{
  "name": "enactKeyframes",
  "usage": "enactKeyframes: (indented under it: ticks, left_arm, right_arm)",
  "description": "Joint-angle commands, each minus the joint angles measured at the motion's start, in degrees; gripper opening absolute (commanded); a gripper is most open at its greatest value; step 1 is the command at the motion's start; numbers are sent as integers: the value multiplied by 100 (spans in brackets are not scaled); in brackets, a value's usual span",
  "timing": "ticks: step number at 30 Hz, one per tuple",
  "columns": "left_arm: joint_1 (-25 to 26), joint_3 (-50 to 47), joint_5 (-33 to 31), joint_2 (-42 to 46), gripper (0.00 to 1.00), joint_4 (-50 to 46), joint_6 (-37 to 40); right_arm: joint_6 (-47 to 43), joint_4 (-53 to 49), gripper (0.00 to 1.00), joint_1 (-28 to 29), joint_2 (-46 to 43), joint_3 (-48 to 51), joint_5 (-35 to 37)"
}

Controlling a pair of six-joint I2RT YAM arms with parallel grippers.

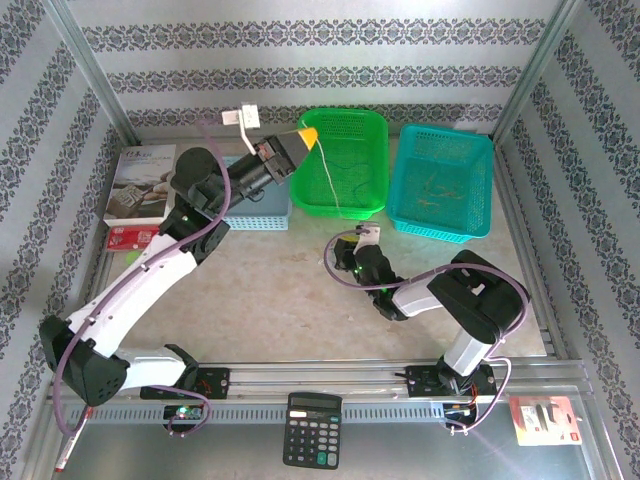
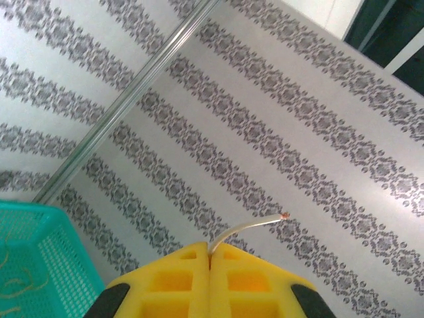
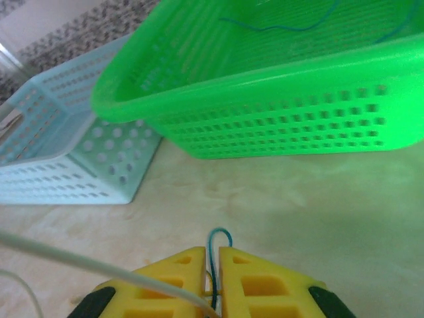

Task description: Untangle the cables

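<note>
My left gripper (image 1: 308, 132) is raised above the left rim of the green basket and is shut on a thin white cable (image 1: 328, 175). In the left wrist view a short end of that white cable (image 2: 248, 225) sticks out past the closed yellow fingertips of the left gripper (image 2: 211, 255). The cable hangs down to my right gripper (image 1: 367, 236), which sits low over the table in front of the green basket. The right gripper's (image 3: 212, 255) jaws are almost together on a dark blue cable (image 3: 219, 233), which loops out in front. A yellowish strand lies between them, and the white cable (image 3: 79, 262) runs in from the left.
A green basket (image 1: 345, 160) with thin blue wires (image 3: 285, 26) stands behind the right gripper. A teal basket (image 1: 443, 180) is to its right and a pale blue one (image 1: 258, 210) to its left. A book (image 1: 140, 185) lies far left, a calculator (image 1: 313, 430) at the near edge.
</note>
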State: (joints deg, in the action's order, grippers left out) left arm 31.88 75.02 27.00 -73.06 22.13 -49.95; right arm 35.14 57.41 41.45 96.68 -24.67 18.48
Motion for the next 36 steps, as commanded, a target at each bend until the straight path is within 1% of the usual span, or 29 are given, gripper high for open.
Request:
enactKeyframes:
  ticks: [1, 3, 6, 9, 15, 21, 27, 32, 36]
  left_arm:
    - [26, 763, -122, 88, 0, -168, 421]
    - [-21, 1109, -194, 64, 0, -442, 646]
    - [-128, 1501, -216, -37, 0, -643, 766]
    - [-235, 1763, -205, -132, 0, -738, 821]
    - [-453, 2017, -296, -167, 0, -968, 1044]
    - [-1019, 2417, -394, -224, 0, -1113, 1087]
    - [-1463, 3266, -363, -625, 0, -1280, 1103]
    - [-1690, 4077, -441, -1024, 0, -1396, 1124]
    - [-1813, 4744, -486, -1377, 0, -1667, 1247]
  right_arm:
    - [432, 312, 17, -103, 112, 380, 539]
    - [515, 374, 28, -135, 88, 580, 584]
    - [631, 405, 45, -147, 37, 830, 650]
    - [708, 464, 52, -146, 4, 969, 688]
    - [749, 458, 58, -154, -95, 1064, 577]
    - [757, 424, 63, -163, -115, 1087, 531]
    - [801, 403, 66, -156, -97, 1129, 543]
    - [828, 386, 66, -159, -114, 1172, 549]
    - [801, 380, 66, -155, -166, 1194, 477]
